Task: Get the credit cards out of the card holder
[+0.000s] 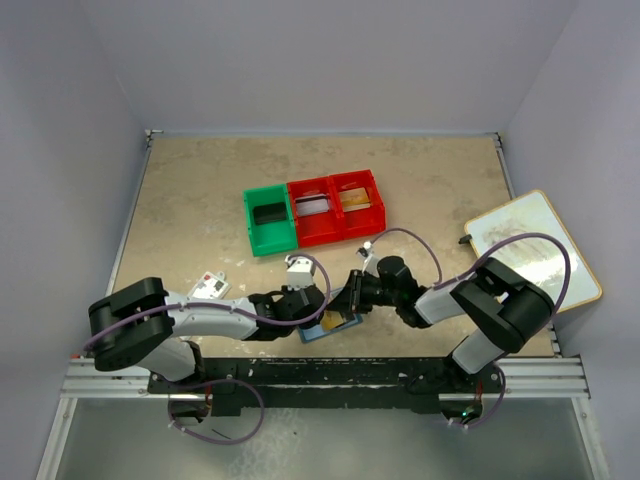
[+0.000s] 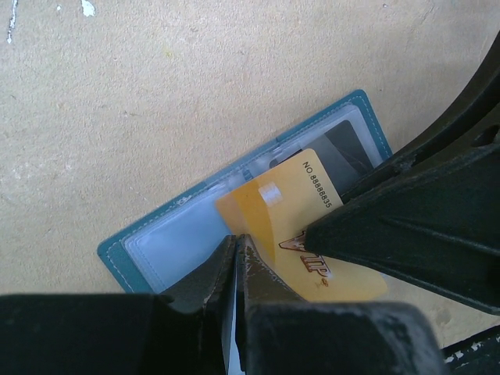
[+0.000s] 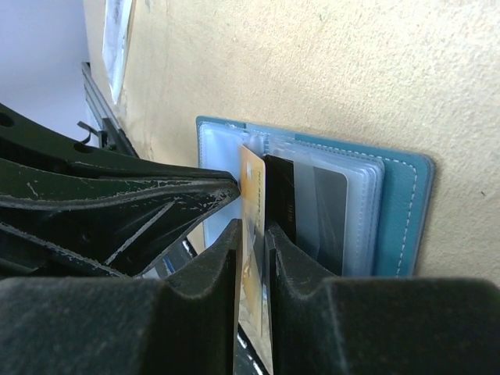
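Note:
The card holder [image 1: 322, 331] lies open at the table's near edge, teal rim [image 2: 117, 254] outside and clear sleeves inside [image 3: 402, 211]. A gold credit card [image 2: 289, 203] sticks halfway out of its slot. My left gripper [image 2: 236, 244] is shut, its tips pinching the gold card's edge. My right gripper [image 3: 251, 234] straddles the gold card's [image 3: 251, 180] edge, jaws a narrow gap apart, the card loose between them. A dark card [image 3: 280, 191] and a grey card [image 3: 324, 211] stay in their sleeves. Both grippers meet over the holder [image 1: 330, 312].
A green bin [image 1: 268, 220] and two joined red bins [image 1: 335, 208] stand at mid table behind the arms. A white packet with red marks [image 1: 210, 287] lies by the left arm. A white board [image 1: 530, 250] rests at the right edge.

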`<state>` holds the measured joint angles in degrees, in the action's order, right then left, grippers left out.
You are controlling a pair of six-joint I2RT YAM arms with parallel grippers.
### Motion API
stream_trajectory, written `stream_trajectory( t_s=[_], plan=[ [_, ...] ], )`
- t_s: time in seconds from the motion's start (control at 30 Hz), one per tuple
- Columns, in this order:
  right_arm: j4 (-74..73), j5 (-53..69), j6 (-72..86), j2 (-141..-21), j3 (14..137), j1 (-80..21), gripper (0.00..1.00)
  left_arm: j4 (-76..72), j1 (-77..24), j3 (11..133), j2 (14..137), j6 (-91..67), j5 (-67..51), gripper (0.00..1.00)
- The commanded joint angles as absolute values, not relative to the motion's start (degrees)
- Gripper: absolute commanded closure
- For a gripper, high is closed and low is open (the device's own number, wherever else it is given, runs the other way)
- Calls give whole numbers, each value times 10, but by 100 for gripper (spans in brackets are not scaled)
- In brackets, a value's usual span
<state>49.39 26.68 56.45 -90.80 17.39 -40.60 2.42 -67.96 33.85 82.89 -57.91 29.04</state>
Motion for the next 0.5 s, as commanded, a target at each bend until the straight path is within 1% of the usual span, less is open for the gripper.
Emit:
stream_trajectory(
  t_s=[0.0,0.47],
  plan=[
    [461,284,519,-899,197,-410,80,44,-683,323,816,-593,307,100],
    [368,315,440,-890,241,-412,78,47,-683,316,810,-605,315,100]
  ],
)
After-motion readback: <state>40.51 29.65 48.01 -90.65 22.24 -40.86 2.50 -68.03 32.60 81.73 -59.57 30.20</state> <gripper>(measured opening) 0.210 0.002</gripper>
